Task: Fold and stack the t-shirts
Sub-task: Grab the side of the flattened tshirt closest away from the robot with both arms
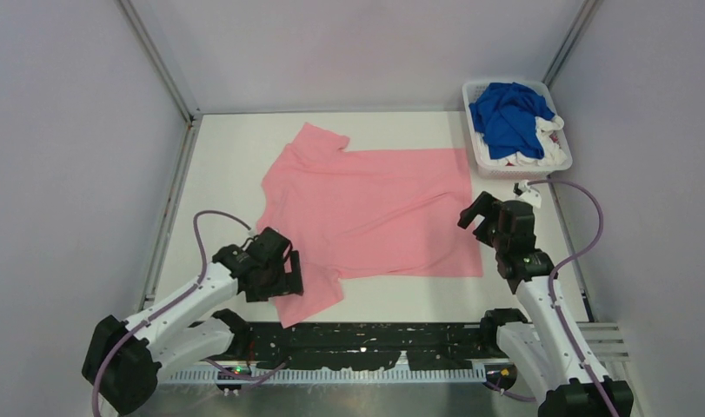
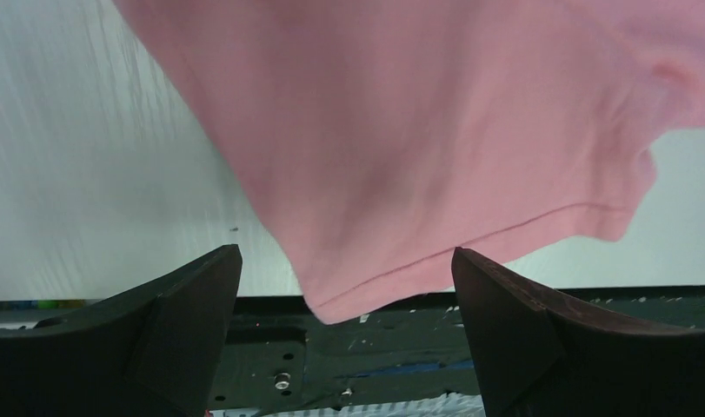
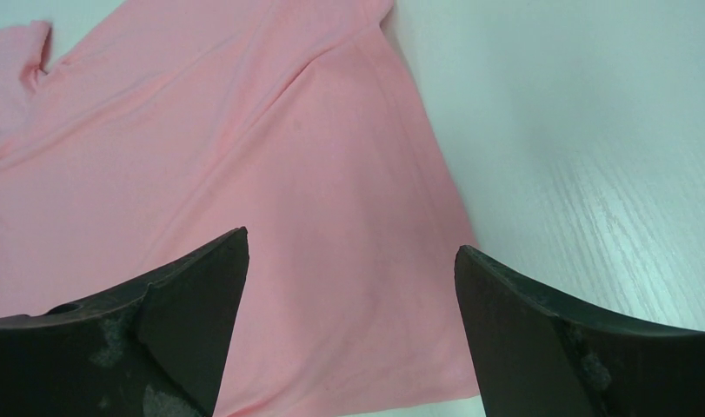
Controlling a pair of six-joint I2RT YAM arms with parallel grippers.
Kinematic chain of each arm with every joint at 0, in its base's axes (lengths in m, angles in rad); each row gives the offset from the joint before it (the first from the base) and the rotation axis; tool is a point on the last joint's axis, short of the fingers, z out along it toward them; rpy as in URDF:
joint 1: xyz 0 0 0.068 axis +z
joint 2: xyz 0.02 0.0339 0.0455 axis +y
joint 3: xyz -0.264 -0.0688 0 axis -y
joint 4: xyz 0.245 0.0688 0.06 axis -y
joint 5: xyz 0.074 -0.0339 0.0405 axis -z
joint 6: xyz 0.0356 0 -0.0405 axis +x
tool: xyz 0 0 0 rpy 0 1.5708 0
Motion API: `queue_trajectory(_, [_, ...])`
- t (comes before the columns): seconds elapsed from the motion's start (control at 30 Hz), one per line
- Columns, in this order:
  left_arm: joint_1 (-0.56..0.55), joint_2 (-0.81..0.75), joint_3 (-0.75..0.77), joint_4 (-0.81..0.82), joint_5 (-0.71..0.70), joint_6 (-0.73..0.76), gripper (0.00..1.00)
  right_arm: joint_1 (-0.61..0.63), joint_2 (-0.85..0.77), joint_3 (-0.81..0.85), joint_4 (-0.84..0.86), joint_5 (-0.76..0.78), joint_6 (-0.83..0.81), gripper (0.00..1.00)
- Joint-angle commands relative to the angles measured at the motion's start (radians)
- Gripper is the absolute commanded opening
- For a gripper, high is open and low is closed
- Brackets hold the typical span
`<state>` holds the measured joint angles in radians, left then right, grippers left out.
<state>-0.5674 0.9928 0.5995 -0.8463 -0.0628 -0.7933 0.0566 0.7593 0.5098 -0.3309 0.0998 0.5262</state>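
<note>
Pink t-shirt (image 1: 366, 208) lies spread flat across the middle of the white table (image 1: 227, 156). Its collar end is to the left and its bottom hem to the right. One sleeve points to the far side and the other toward the near edge.

The left gripper (image 1: 279, 278) sits over that near sleeve. In its wrist view the two black fingers (image 2: 192, 304) stand wide apart. The sleeve's stitched hem lies in the gap between them, touching neither finger, so the gripper grasps nothing. The sleeve's tip reaches past the table's near edge and overlaps the black base strip (image 1: 375, 334).

The right gripper (image 1: 475, 213) is at the shirt's right side, just inside the bottom hem. Its fingers (image 3: 183, 304) are spread equally wide. Smooth pink cloth fills the space between them, and the hem runs just right of centre in its wrist view. It holds nothing, and the fingertips are clear of the fabric.

At the far right corner stands a white slatted plastic basket (image 1: 481, 163), close beside the pink shirt. A royal blue t-shirt (image 1: 505, 117) is heaped inside it on top of crumpled white t-shirts (image 1: 540, 155).
</note>
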Motion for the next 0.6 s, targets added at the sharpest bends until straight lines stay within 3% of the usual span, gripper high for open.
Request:
queue_trajectory(0.0, [-0.108,-0.100,-0.082,-0.007,0.001,-0.118,0.93,-0.003,-0.029,-0.007,0.015,0.060,0.005,0.95])
queue_trajectory(0.27, [-0.250,-0.187,-0.184,0.016,0.058,-0.215,0.66,-0.004,0.025,0.007,0.004,0.078,-0.003,0.95])
queue_trajectory(0.57, [-0.301,-0.042,-0.143,0.022,0.000,-0.219,0.44,-0.003,0.035,0.001,0.006,0.093,-0.003,0.95])
